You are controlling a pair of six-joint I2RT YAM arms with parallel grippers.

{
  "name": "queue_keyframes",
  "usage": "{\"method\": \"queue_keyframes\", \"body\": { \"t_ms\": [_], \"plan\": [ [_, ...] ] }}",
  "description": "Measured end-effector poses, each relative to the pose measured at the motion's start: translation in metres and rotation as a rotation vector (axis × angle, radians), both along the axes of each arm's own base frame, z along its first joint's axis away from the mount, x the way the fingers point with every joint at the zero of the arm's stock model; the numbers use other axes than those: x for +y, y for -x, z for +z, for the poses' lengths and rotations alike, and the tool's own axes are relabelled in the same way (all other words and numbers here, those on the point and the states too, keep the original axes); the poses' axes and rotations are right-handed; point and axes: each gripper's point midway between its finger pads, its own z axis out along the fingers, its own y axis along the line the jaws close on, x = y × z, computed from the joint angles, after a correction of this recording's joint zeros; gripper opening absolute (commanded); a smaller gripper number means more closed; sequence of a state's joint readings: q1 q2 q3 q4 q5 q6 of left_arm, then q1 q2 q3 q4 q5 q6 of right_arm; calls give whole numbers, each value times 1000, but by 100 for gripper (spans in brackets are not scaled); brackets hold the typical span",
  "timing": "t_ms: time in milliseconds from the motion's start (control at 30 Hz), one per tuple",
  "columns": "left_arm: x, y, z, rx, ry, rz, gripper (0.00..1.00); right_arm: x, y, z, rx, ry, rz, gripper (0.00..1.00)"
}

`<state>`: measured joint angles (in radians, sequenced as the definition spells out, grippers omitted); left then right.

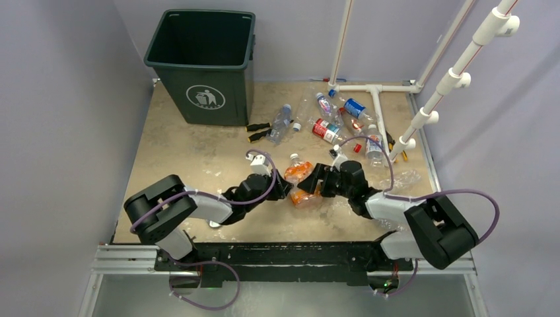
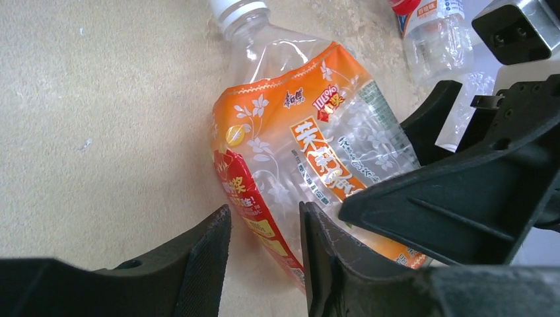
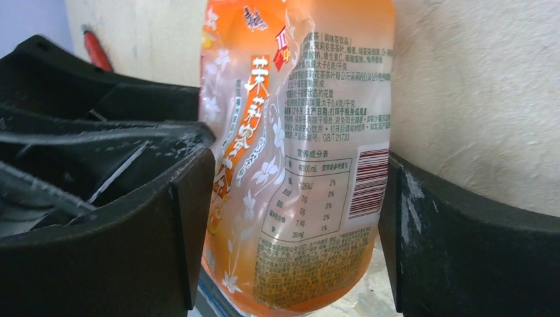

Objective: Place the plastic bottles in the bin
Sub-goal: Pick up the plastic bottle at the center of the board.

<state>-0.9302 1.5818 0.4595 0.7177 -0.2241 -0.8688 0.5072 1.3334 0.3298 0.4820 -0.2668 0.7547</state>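
Observation:
One crushed clear plastic bottle (image 1: 298, 172) with an orange label and a white cap lies mid-table, between both grippers. In the left wrist view the bottle (image 2: 297, 132) has its red-printed bottom edge between the narrow jaws of my left gripper (image 2: 264, 244); the right pad touches it and the left pad stands apart. My left gripper (image 1: 285, 191) reaches it from the left. My right gripper (image 1: 318, 185) straddles the same bottle (image 3: 297, 165), and in its wrist view the right gripper (image 3: 294, 238) has both pads against the bottle's sides. The bin (image 1: 198, 66) stands at the back left, its inside hidden.
Several more bottles (image 1: 337, 119) lie at the back right, beside a white pipe frame (image 1: 376, 99). One bottle (image 1: 280, 122) and black-and-yellow screwdrivers (image 1: 259, 132) lie right of the bin. A crumpled clear bottle (image 1: 406, 178) rests by the right edge.

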Motion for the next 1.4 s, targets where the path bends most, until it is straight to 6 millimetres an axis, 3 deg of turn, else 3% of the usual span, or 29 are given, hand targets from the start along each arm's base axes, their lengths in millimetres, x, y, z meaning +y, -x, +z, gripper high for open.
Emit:
{"method": "queue_keyframes", "body": {
  "t_ms": [200,433,567,667,1000,1200,1400],
  "plan": [
    [4,5,-3,3,46,2,38,9,12,11,-17,-80,74,73],
    [9,12,-6,6,98,1,38,17,19,16,-22,-145,119,42],
    [14,20,-8,12,119,-4,52,18,25,17,-36,-164,142,35],
    [22,28,-5,18,124,-7,61,16,31,32,-98,-174,162,30],
    [41,32,98,-136,256,17,84,4,50,143,-532,-255,225,22],
    [66,36,142,-237,287,53,92,-1,75,177,-688,-287,299,18],
    [64,52,190,-375,349,-50,92,-1,93,194,-776,-319,365,16]
  ]
}}
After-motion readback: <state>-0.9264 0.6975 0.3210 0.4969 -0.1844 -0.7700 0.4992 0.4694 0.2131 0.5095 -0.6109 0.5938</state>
